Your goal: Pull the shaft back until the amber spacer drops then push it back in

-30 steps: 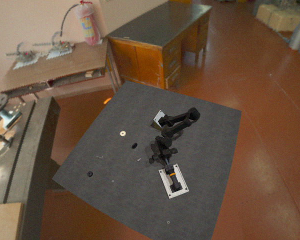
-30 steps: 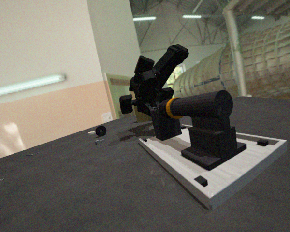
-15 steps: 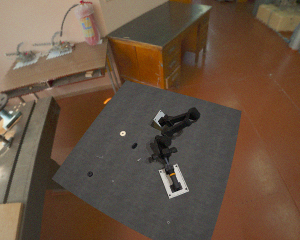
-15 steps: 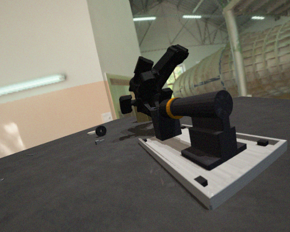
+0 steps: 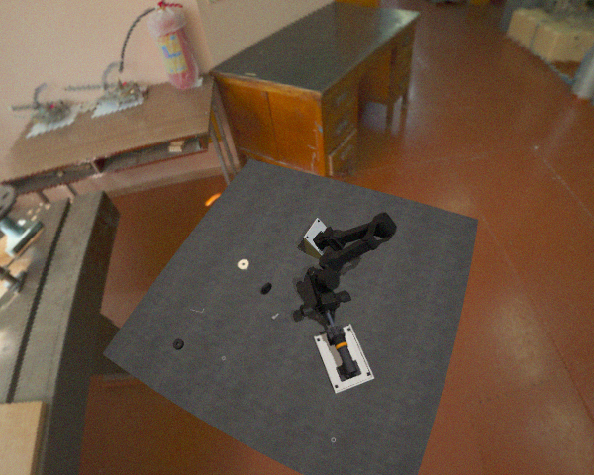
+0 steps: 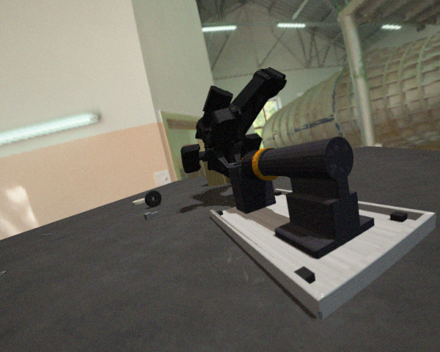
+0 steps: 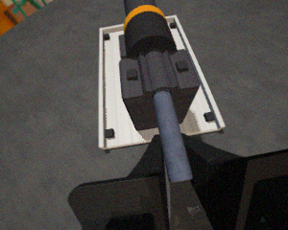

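The black two-fingered hand (image 5: 329, 310) (image 6: 233, 165) (image 7: 166, 137) is clamped on the blue-grey round metal shaft (image 5: 330, 318) (image 7: 171, 129), at its free end. The shaft runs from the fingers into a dark grey notched support block (image 5: 335, 334) (image 6: 250, 191) (image 7: 159, 79). The bright amber ring-shaped spacer (image 5: 342, 344) (image 6: 257, 163) (image 7: 145, 9) sits up on the assembly, against the big black cylindrical housing block (image 5: 347, 360) (image 6: 305, 159), between it and a black collar. Both supports stand on a white rectangular tray (image 5: 364, 356) (image 6: 379, 248) (image 7: 102, 91) on the dark grey counter (image 5: 266, 388) (image 6: 136, 280) (image 7: 48, 120). Well apart from the tray, a cream washer-like disc (image 5: 240, 266) (image 6: 138, 201) lies flat.
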You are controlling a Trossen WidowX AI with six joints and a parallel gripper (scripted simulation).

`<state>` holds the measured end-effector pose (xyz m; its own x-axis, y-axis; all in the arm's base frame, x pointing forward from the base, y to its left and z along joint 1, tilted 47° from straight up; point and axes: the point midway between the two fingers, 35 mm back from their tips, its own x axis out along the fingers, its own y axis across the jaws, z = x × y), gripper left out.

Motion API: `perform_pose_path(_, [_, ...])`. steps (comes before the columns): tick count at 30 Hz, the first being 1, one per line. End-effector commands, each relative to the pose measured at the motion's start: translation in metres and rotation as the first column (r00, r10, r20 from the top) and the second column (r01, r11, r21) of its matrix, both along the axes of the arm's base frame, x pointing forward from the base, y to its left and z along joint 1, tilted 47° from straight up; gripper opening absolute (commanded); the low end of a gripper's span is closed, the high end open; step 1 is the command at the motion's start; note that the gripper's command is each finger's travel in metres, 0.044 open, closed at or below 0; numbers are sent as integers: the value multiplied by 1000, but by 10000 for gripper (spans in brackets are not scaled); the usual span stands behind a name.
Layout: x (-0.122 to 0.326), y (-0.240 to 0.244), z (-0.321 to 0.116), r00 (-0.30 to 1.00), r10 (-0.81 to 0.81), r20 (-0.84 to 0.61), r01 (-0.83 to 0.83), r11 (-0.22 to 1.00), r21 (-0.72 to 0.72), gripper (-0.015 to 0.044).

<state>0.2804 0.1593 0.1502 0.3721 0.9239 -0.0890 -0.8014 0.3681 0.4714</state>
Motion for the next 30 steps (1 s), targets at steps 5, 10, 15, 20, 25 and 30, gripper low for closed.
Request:
perform_pose_path(5, [-1,-1,-1,1000,3,2,-3,1000,0,0])
perform_pose_path(10, [-2,-1,-1,1000,3,2,-3,1000,0,0])
perform_pose_path(15, [-2,-1,-1,1000,3,2,-3,1000,0,0])
perform_pose_path(20, [-2,-2,-2,1000,3,2,-3,1000,-1,0])
perform_pose_path(25, [-3,-2,-2,1000,3,2,-3,1000,-1,0])
perform_pose_path(30, [-3,-2,-2,1000,3,2,-3,1000,-1,0])
